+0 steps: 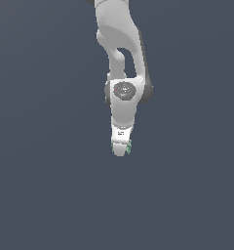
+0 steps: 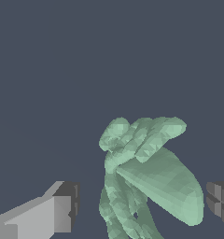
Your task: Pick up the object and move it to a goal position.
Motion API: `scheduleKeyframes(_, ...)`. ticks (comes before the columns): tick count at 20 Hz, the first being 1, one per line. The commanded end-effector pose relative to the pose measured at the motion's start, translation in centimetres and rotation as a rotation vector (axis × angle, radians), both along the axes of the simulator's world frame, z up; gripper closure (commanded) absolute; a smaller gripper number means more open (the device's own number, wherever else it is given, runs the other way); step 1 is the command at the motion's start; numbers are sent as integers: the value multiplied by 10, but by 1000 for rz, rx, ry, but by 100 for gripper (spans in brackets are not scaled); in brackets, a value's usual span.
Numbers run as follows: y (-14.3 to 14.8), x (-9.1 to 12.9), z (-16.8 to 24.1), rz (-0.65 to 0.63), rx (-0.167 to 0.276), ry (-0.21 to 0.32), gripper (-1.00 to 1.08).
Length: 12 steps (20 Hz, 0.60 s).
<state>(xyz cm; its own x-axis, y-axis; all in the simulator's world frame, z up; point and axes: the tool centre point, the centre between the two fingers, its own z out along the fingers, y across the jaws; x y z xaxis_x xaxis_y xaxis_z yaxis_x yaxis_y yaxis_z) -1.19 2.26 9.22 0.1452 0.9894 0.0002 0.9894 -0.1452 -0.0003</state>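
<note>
The object (image 2: 156, 177) is a pale-green lumpy thing with several blunt lobes and points. In the wrist view it lies between the two fingers of my gripper (image 2: 142, 205). One finger (image 2: 62, 210) stands a clear gap away from it, and the other finger (image 2: 220, 196) is very close to its rounded lobe. The jaws are apart, straddling the object. In the exterior view the white gripper (image 1: 121, 149) points straight down and hides most of the object (image 1: 129, 146); only small green bits show on either side of the fingertips.
A plain dark blue-grey floor (image 1: 50, 195) fills both views. The arm's white links and wrist (image 1: 124, 93) rise above the gripper toward the top of the exterior view.
</note>
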Motion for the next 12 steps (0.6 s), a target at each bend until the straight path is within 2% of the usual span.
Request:
scheduleKeyframes(1, 0, 0, -11, 1, 0, 0, -92)
scheduleKeyframes(6, 0, 1, -18, 1, 0, 0, -92)
scheduleKeyframes(7, 0, 1, -18, 1, 0, 0, 108)
scheduleKeyframes(12, 0, 1, -18, 1, 0, 0, 108)
